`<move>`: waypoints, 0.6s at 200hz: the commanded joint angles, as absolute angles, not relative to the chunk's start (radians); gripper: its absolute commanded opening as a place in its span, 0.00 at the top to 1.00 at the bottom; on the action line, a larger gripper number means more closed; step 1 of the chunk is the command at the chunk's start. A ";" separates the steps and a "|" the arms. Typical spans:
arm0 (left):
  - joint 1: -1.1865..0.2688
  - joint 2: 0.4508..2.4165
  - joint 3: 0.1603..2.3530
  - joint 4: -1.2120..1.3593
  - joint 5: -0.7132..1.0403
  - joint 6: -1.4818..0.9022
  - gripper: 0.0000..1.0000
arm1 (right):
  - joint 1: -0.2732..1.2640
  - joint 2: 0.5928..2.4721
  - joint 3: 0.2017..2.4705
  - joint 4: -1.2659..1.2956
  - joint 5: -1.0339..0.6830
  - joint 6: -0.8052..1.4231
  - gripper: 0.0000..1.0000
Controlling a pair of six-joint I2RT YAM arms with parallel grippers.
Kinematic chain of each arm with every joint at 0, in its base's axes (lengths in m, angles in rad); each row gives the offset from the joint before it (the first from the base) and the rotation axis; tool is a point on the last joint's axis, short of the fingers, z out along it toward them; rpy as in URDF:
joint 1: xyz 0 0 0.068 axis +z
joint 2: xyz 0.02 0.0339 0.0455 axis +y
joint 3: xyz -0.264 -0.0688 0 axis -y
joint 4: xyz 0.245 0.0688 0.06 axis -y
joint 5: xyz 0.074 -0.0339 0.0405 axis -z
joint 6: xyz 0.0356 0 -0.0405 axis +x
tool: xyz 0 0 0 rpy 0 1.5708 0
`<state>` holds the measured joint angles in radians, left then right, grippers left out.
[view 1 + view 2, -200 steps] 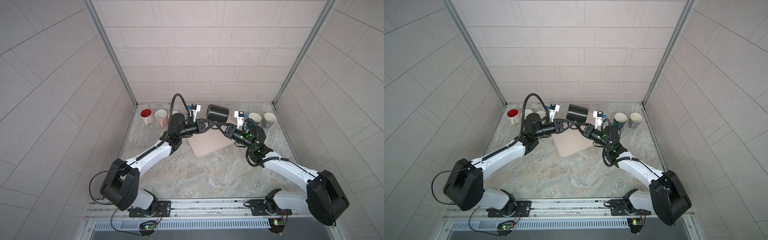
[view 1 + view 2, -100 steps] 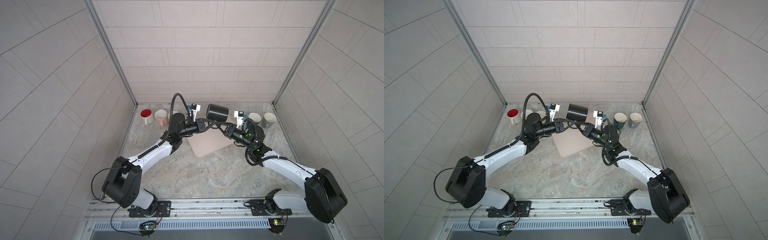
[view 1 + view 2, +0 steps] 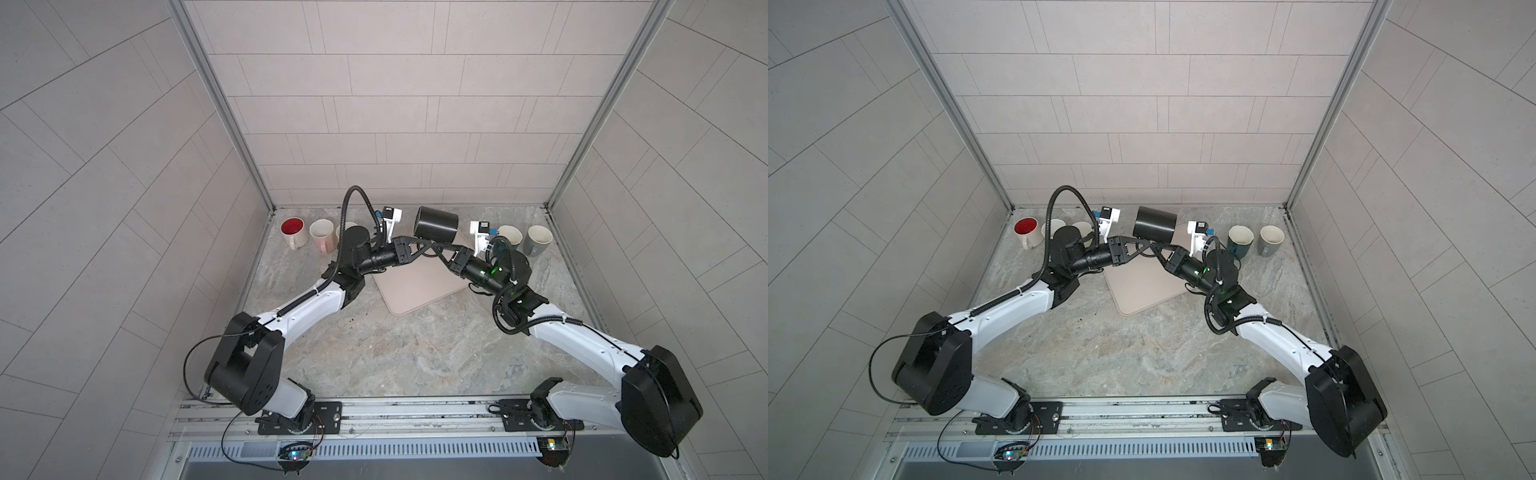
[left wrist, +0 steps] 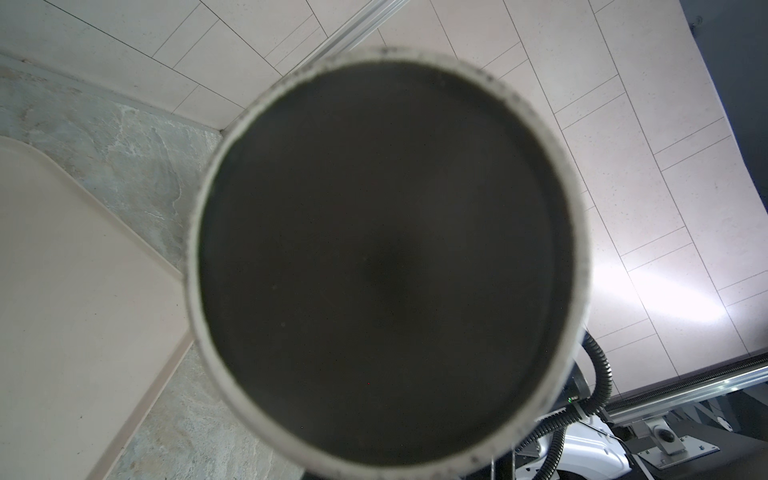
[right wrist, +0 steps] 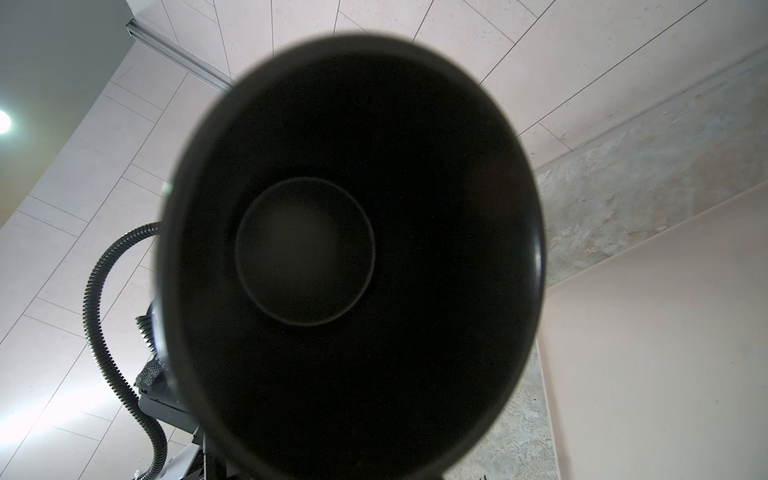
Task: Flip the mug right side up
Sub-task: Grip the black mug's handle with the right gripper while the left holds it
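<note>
Plenty of bare desk [image 3: 374, 353] on the near side of the beige mat [image 3: 415, 286]; back wall [image 3: 395, 183] close beyond its far edge, spare mugs [image 3: 320, 235] well off either side. Gripping black mug [image 3: 436, 226] aloft, on its side, above that far edge with left pincer [image 3: 424, 245] and right pincer [image 3: 439, 249], both pinched narrow, tips meeting beneath it.

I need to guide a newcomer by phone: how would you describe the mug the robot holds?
Find the pale pink mat in the middle of the stone table. By its far corner, a black mug is held on its side in the air. It alone is black and lying sideways; the other mugs stand upright near the back wall.
</note>
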<state>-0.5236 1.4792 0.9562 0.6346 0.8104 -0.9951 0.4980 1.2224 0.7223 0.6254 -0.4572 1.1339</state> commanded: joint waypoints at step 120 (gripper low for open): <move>-0.542 1.423 0.966 0.719 0.810 -1.011 0.23 | 0.539 1.183 0.727 0.676 -0.395 1.105 1.00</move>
<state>-0.5373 1.4601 0.9562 0.6510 0.8047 -1.0176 0.5304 1.2186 0.7250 0.6098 -0.4122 1.1107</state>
